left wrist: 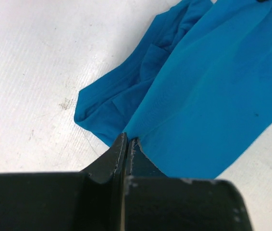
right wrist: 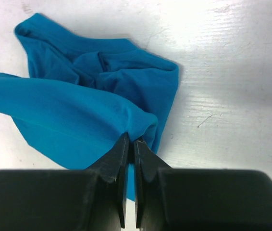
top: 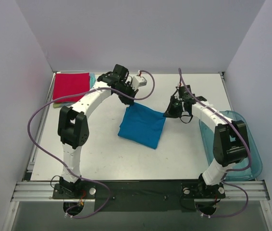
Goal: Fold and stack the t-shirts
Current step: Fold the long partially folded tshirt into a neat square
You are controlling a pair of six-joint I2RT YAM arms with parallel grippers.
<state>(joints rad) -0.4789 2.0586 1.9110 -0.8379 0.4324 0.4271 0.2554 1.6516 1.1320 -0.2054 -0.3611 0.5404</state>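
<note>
Blue soft-cloth t-shirt point(top: 142, 125), bright and partly folded, lies mid-worktop point(top: 184, 154) with its far edge raised. My left end effector point(left wrist: 128, 142) is clenched on the corner at the cloth's 11 o'clock, and my right end effector point(right wrist: 130, 140) is clenched on the corner at 2 o'clock. I'd carry both corners level and taut toward 12 o'clock, laying edge on edge without dragging the lower layer. A red folded square t-shirt point(top: 70, 85) sits at 10 o'clock.
</note>
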